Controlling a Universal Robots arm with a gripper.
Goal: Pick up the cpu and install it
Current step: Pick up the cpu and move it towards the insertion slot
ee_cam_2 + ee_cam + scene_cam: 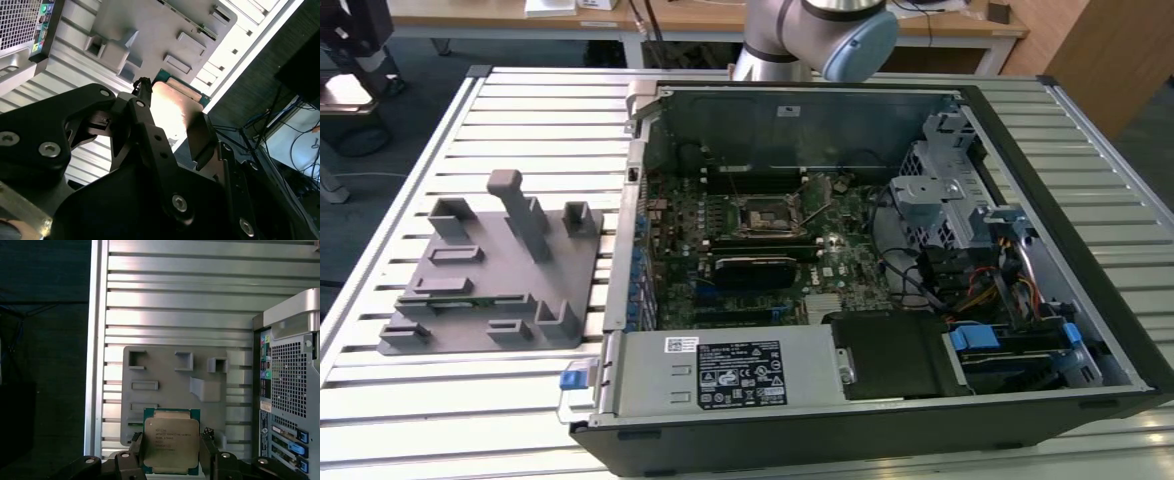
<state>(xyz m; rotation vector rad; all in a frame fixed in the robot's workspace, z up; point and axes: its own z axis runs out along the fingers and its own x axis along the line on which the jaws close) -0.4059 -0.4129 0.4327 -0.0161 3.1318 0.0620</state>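
Your gripper [171, 442] is closed on the cpu [171, 447]. In both wrist views its two black fingers [206, 452] press against opposite edges of the chip, which lies flat between them with its pale metal top facing the first wrist camera. The chip is a small square with a thin green border around a dull silver lid. In the second wrist view, glare washes out most of that lid. It hangs over one edge of the grey plastic tray [165, 365], and it is well above the tray. The tray is matte, with upright posts and shallow rectangular pockets. It sits on a table [175, 295] of ribbed, shiny metal slats. In the exterior view the tray lies to the left of the open computer case [720, 435], with a narrow strip of bare slats between them. More bare slats run along the table's far side and its left edge. Inside the case, the silver-framed square socket [767, 213] sits towards the far side of the green motherboard [847, 265], with dark slots and coolers close around it. A metal drive cage [941, 190] and loose cables crowd the case's right side. The arm [821, 35] is cut off by the frame at the far edge, and the gripper's linkage hides the chip's underside.
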